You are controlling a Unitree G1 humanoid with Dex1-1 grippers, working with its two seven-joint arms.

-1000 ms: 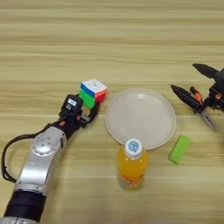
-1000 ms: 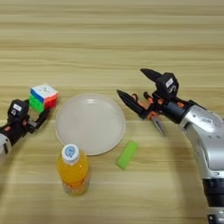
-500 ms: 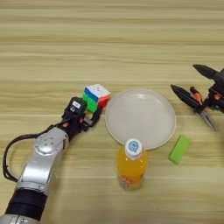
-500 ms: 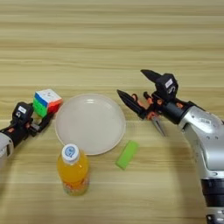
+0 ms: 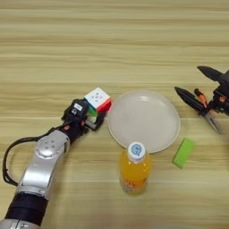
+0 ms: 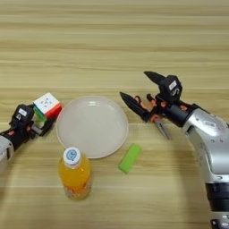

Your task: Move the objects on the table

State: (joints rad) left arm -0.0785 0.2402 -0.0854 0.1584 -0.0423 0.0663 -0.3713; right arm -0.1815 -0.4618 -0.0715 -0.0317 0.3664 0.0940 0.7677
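place: test bench | cue: bare wooden table (image 5: 112, 40), assorted unrelated props

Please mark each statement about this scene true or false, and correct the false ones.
1. The puzzle cube lies on the plate. False: it is left of the plate, at the left tool.
2. The orange-drink bottle stands upright. True.
3. The right tool is shut on the bottle. False: it is open over the pliers.
4. A green block lies beside the plate. True.
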